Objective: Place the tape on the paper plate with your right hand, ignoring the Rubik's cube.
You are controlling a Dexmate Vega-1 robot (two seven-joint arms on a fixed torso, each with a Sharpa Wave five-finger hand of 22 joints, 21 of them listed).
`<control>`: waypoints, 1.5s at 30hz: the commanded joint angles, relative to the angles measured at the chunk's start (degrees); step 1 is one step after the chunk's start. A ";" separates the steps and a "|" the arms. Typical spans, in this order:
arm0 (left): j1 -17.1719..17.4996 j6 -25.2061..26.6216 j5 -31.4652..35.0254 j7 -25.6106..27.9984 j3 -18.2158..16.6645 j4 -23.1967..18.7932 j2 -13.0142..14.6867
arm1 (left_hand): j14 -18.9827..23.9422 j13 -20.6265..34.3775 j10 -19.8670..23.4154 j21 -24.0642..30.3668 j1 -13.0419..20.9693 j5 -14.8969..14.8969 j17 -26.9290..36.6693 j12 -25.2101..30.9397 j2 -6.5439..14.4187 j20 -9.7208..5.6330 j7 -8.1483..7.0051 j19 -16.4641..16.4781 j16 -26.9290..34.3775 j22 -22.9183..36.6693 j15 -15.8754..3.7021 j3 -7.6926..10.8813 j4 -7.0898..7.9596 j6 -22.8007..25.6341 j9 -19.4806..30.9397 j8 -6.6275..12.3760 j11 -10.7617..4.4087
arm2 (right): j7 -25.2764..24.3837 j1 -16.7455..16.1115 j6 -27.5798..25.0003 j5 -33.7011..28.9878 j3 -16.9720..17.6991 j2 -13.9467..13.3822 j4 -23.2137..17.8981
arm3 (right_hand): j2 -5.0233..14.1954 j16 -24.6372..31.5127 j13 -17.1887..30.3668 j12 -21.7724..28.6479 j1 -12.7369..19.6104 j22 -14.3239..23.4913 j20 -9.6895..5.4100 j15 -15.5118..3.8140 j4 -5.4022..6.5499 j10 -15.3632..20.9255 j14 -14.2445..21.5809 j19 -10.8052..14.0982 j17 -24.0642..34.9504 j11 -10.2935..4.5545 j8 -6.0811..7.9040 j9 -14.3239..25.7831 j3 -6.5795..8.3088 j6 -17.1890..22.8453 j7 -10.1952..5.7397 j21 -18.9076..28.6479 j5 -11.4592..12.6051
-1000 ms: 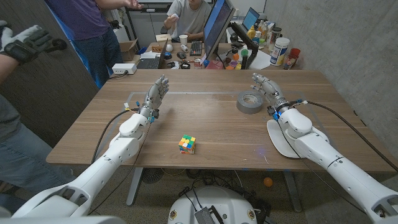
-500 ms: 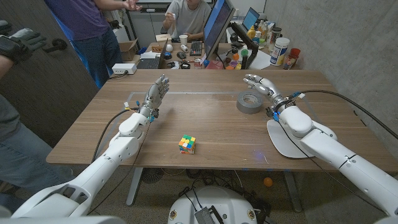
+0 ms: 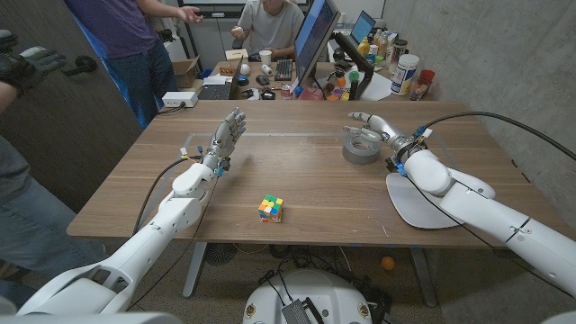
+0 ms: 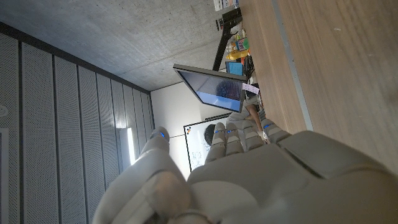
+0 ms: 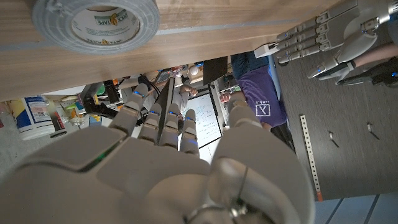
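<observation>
head view, tape: the roll of gray tape (image 3: 363,148) sits flat on the table (image 3: 306,189), toward the far right side, not on the plate yet.
head view, right hand: the right hand (image 3: 376,127) is up at the right side of the roll with its fingers apart, reaching over the rim. Can't tell if it's actually touching, but nothing's gripped.
head view, plate: the paper plate (image 3: 409,205) lies near the right front edge, partly under the right forearm, near the tape but apart from it.
head view, cube: the Rubik's cube (image 3: 271,209) is near the front middle, well apart from the tape. Leave it be.
head view, left hand: the left hand (image 3: 227,137) stands upright at the left with fingers straight and spread, holding nothing.
left wrist view: palm side of the left hand (image 4: 249,180), fingers extended, nothing in them.
right wrist view: the tape (image 5: 95,23) shows just beyond the right hand (image 5: 168,162), whose fingers are loosely spread and empty; the left hand (image 5: 323,37) shows in the distance.
step: looks like the reach, grasp not made.
next: I'd say close the fingers across the roll's rim and hole, lift, then carry it back toward the robot onto the plate.
</observation>
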 commanded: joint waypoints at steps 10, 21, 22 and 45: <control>0.37 0.45 -0.23 -0.04 0.04 -0.02 0.11 | 0.19 0.20 -0.06 0.33 0.04 0.30 0.12 0.22 0.51 0.79 0.02 0.01 0.18 0.23 -0.29 0.28 -0.19 0.41 0.19 0.41 -0.14 | 9.80 6.78 -15.62 -22.12 -9.56 -2.25 -4.86 | -1.24 0.88 0.33 0.31 3.10 0.17 1.73 1.70 -0.07 0.46 2.42 1.06 0.00 -0.36 0.47 0.31 1.30 0.53 -1.05 0.59 0.55; 1.11 0.45 -0.33 0.38 -0.22 -0.71 0.42 | 0.46 0.20 0.12 0.36 -0.02 0.30 0.12 0.29 0.54 1.40 -0.14 -0.04 0.27 0.25 -0.43 0.31 -0.23 0.74 0.20 0.51 -0.43 | 16.49 8.25 -19.04 -28.06 -12.38 -2.62 -4.43 | -2.77 0.26 0.44 0.17 2.12 0.17 2.68 2.34 0.77 -0.08 0.82 -1.61 0.12 -0.52 0.51 0.39 0.65 0.77 -1.96 -0.26 0.60; 1.14 0.51 -0.35 0.37 -0.21 -0.79 0.46 | 0.46 0.21 0.13 0.37 -0.03 0.30 0.12 0.29 0.54 1.41 -0.14 -0.04 0.27 0.25 -0.43 0.31 -0.23 0.73 0.20 0.50 -0.40 | 16.86 8.24 -19.29 -28.40 -12.49 -2.61 -4.38 | -2.88 0.19 0.44 0.17 2.01 0.17 2.68 2.31 0.83 -0.10 0.60 -1.97 0.13 -0.50 0.52 0.40 0.59 0.82 -2.04 -0.34 0.62; 3.25 1.30 -0.37 1.52 -0.39 -3.69 1.49 | 0.76 0.22 0.27 0.41 -0.15 0.30 0.14 0.33 0.58 1.94 0.04 -0.13 0.33 0.29 -0.32 0.37 -0.30 1.07 0.22 0.54 -0.31 | 23.31 10.46 -23.51 -41.59 -17.03 0.44 -0.01 | -5.82 -0.20 0.53 -0.17 1.70 0.12 2.61 2.86 0.70 -2.25 -4.15 -15.49 -0.04 -0.57 -0.18 0.46 0.12 -1.22 -3.25 -0.58 2.28</control>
